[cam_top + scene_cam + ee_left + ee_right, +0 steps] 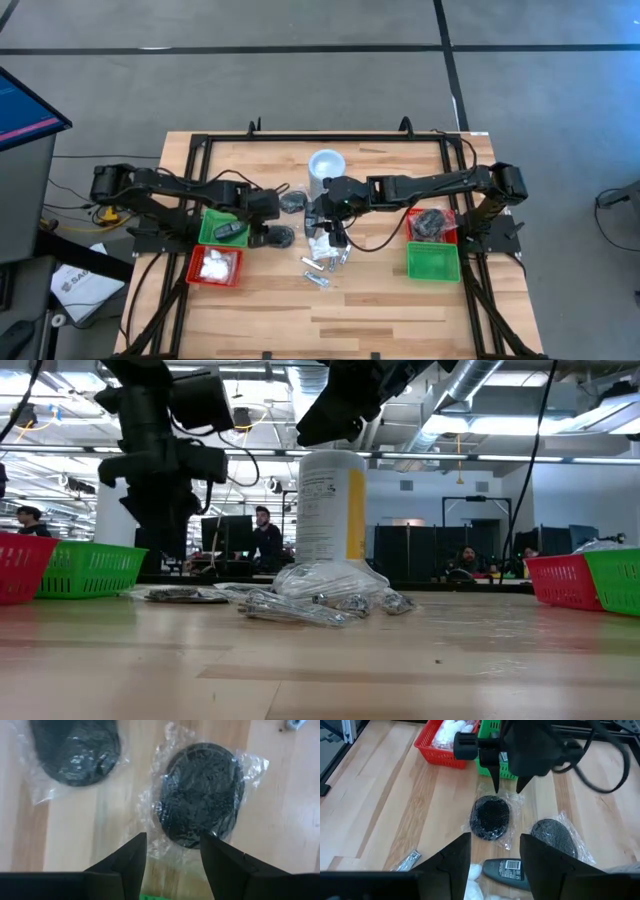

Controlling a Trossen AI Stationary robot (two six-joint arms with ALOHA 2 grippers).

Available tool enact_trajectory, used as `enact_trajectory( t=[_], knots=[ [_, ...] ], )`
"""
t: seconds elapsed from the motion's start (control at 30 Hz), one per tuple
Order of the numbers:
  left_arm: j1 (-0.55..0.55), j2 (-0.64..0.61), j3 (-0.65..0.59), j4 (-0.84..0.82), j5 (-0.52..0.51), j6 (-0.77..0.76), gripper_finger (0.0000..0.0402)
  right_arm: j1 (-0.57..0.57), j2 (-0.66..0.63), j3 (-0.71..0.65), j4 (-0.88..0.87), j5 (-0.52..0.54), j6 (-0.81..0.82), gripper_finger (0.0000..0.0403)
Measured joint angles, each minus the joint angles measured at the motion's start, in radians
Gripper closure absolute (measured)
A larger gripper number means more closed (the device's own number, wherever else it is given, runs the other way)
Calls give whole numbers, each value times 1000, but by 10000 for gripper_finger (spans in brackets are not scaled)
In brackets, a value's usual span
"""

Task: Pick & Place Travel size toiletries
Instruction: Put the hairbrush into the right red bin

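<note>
The left gripper (172,857) hovers with its fingers parted above a black round pot (202,795) sealed in a clear wrapper (252,762), the pot lying just ahead of and between the fingertips on the wooden table (290,820). A second wrapped black pot (75,750) lies farther out, off to one side of the fingers. The right wrist view looks across at the same left gripper (506,789), its tips poised directly over the nearer pot (491,816).

The right gripper (495,852), fingers also spread and empty, hangs above a dark oblong piece (504,869) and the white packets (475,870) at mid-table, beside the white canister (325,165). Thin silvery tubes (325,265) lie scattered just past it.

The step in hand appears to be the left arm's pick of the nearer pot. To do it well, the fingers should drop straight down so that the pot's rim sits between them, close on the solid body and not on loose film, which looks slippery and liable to tear or slide free. The pot seems wider than the present finger gap, so a slightly wider opening, or a grip across its narrower edge, would likely help. The green tray (222,228) just behind the fingers, already holding a dark item, seems the likely drop.
</note>
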State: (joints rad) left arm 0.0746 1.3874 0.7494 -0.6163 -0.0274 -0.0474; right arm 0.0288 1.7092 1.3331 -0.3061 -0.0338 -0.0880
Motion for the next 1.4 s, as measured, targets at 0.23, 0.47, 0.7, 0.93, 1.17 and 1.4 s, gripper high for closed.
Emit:
enact_trajectory(
  t=[0.23,0.47,0.7,0.93,1.17,1.4],
  knots=[
    [0,127,0,-4,2,68,225,0,0,0,0,0,0,244],
    [0,182,5,-6,13,87,226,0,0,0,0,0,0,244],
    [-10,183,4,-6,1,124,266,0,0,0,0,0,0,244],
    [-9,174,0,-16,-14,119,381,0,0,0,0,0,-16,244],
    [-8,130,-2,-26,-18,104,400,0,0,0,0,0,-17,244],
    [-25,71,7,-41,-29,45,401,0,0,0,2,0,-17,244]
  ],
)
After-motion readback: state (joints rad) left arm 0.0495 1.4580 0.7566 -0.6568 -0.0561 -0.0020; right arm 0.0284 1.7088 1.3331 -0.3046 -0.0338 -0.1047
